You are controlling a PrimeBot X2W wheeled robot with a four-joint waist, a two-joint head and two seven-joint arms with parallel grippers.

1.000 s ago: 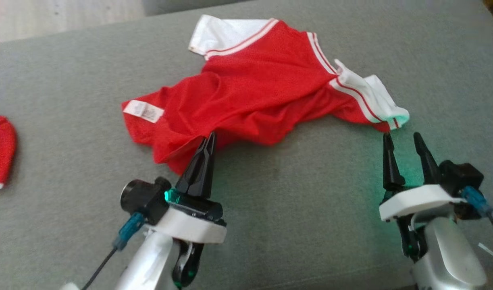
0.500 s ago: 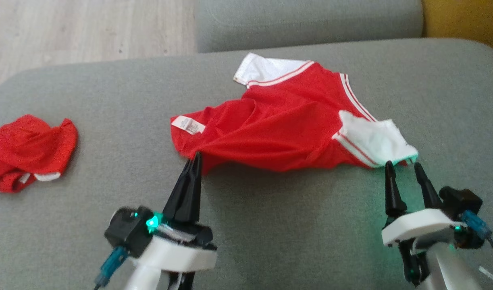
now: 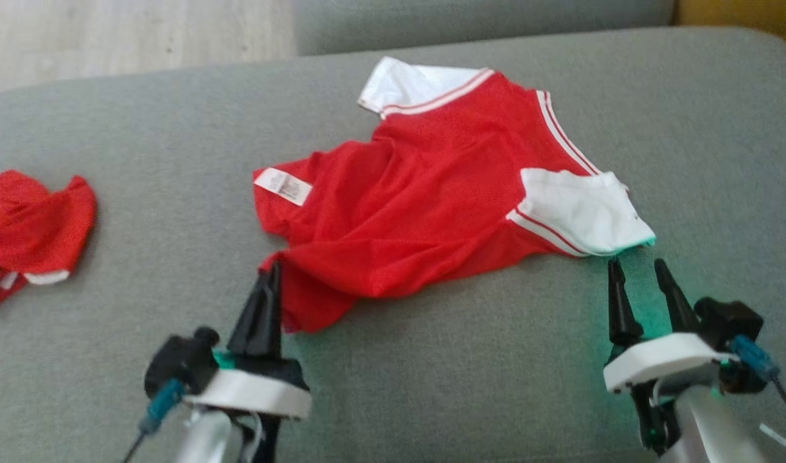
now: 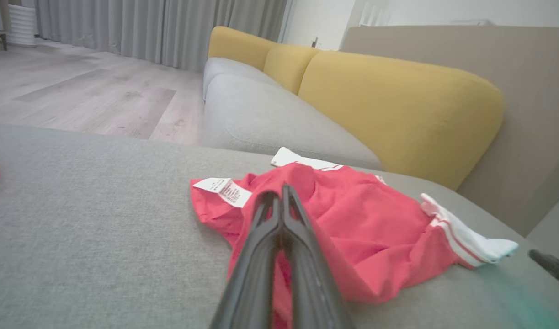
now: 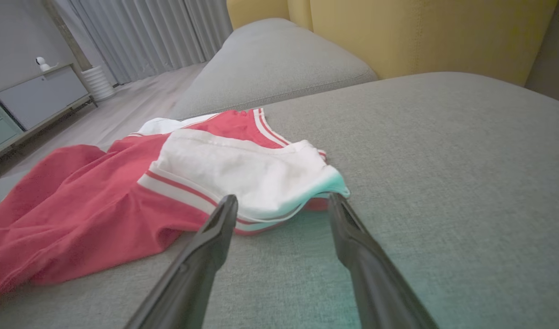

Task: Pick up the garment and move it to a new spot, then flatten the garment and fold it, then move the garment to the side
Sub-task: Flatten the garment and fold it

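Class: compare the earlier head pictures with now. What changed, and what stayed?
The left gripper, shut on the red garment at its hem, has dragged it toward the robot's left and nearer; the white sleeve has flattened. The right gripper stays open beside that sleeve; the other red cloth lies untouched.

Bare grey seat cushion (image 3: 463, 386) lay between the left gripper (image 3: 272, 273) and the right gripper (image 3: 637, 265), leaving passage across the front. The red jersey (image 3: 425, 199) blocked the middle, its hem pinched in the left gripper and its white sleeve (image 3: 579, 209) just ahead of the right gripper's spread fingers. Another red garment (image 3: 33, 218) lay well left. A yellow backrest (image 4: 398, 109) walled the far side.
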